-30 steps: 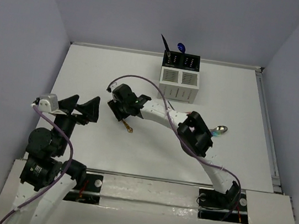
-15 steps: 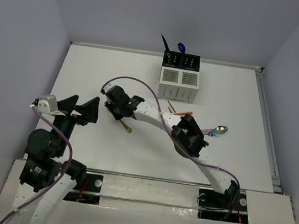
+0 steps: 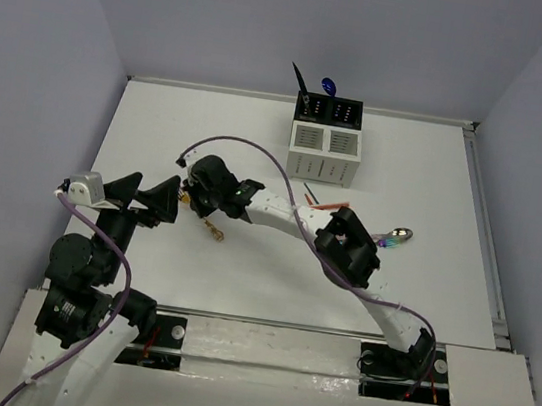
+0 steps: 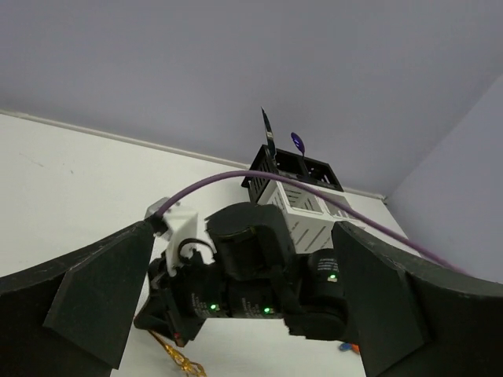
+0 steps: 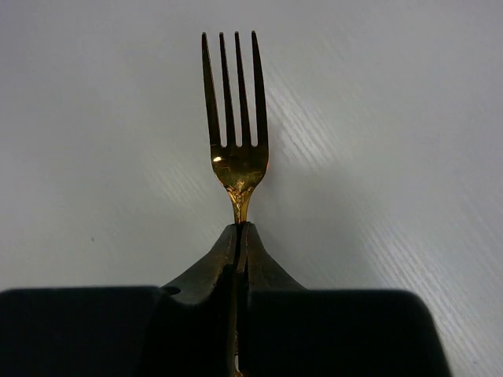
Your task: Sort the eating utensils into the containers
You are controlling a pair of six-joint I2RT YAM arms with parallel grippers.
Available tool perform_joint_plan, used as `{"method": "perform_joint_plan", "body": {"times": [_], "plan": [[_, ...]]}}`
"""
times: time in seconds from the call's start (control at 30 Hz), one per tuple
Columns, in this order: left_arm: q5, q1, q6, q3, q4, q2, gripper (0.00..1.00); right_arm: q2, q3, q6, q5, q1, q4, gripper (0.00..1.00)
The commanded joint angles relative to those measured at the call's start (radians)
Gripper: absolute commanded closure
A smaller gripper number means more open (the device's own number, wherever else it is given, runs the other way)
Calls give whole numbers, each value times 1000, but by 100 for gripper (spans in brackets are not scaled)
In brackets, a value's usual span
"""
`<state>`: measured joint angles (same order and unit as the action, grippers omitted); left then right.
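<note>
Pinching the gold fork [image 5: 236, 133] by its handle, the right gripper [image 5: 238, 232] is clamped tight over the desk [image 3: 259, 141], left of middle. The left gripper [image 3: 151, 193] hangs wide and empty. A blue utensil [image 3: 327, 85] and a black utensil [image 3: 298, 74] already stand in the far containers [image 3: 326, 142]. The rainbow spoon [image 3: 395, 237] and the orange-red piece [image 3: 319, 206] lie unsorted at right.

Right end effector [image 5: 238, 234] has both black fingers [image 5: 271, 271] pinched flat together on the neck of a gold fork [image 5: 238, 161] (four tines, pointing straight away from the camera). Plain white bench [image 5: 393, 118] behind it. Can't tell if the fork touches it.
</note>
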<state>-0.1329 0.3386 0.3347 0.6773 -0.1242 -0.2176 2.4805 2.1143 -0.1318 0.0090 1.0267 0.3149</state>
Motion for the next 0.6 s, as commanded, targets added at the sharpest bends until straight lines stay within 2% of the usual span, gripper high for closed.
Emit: {"method": "perform_joint_plan", "body": {"times": [0.0,0.13,0.23,0.43,0.57], "plan": [[-2,2,-2,-8,40,-2,1,-274,-152,-16,-15,-69,-397,100],[-1,2,0,-8,38,0,1,-489,-380,32,84,-184,-612,100],[-1,2,0,-8,40,0,1,-583,-465,31,82,-269,-707,100],[1,2,-3,-7,41,-14,1,-594,-504,-5,17,-474,-823,100],[-1,2,-6,-7,43,-26,1,-551,-484,-26,-1,-542,-855,100]]}}
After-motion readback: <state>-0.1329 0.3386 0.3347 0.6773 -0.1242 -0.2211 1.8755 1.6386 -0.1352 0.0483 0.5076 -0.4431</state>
